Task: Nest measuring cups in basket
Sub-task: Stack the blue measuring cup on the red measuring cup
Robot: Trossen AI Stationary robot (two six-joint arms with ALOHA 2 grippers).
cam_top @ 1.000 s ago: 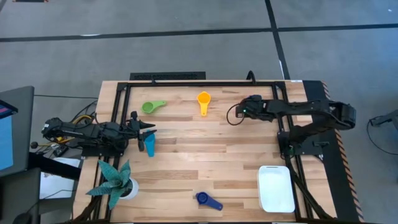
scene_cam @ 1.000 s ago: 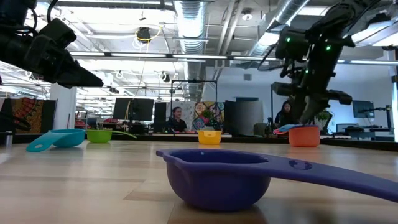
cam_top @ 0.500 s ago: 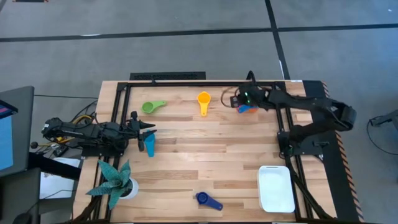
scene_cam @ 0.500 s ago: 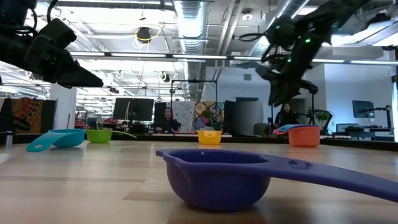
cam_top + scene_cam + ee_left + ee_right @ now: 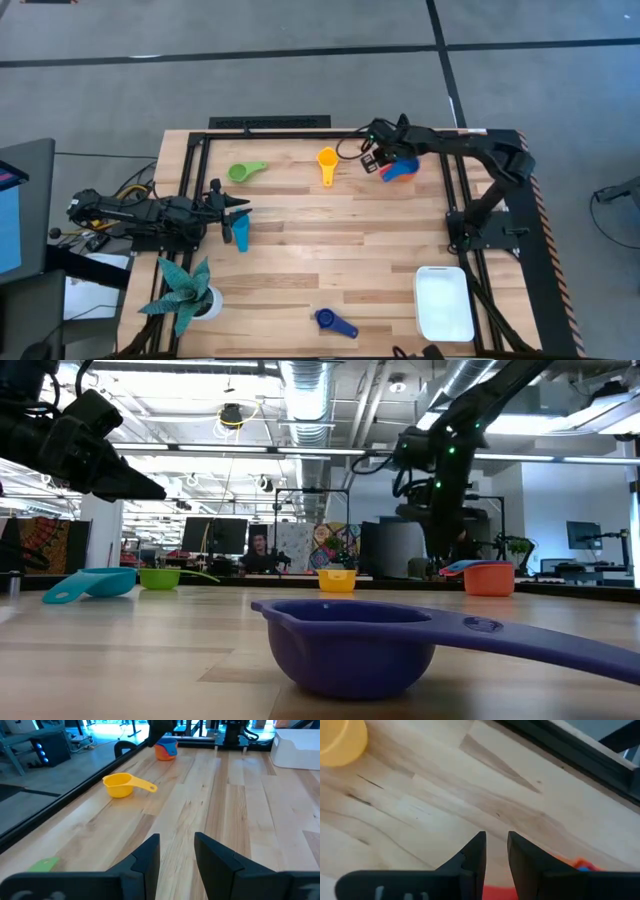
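High: right gripper (image 5: 372, 160) just beside stacked orange cup (image 5: 398, 170), yellow cup (image 5: 327, 162) on its other side; basket (image 5: 444, 303) well apart. Right wrist: fingers (image 5: 476, 851) slightly apart, empty. Left gripper (image 5: 176, 851) parted, idle. Next: grasp stack.

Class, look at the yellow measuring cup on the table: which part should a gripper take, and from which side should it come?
Best the flat handle of the yellow measuring cup. In the high view it lies free on the table, running from the bowl toward the table's middle with open wood on both sides. A gripper coming straight down could probably close across the thin strip; the round bowl looks wider and likelier to slip.
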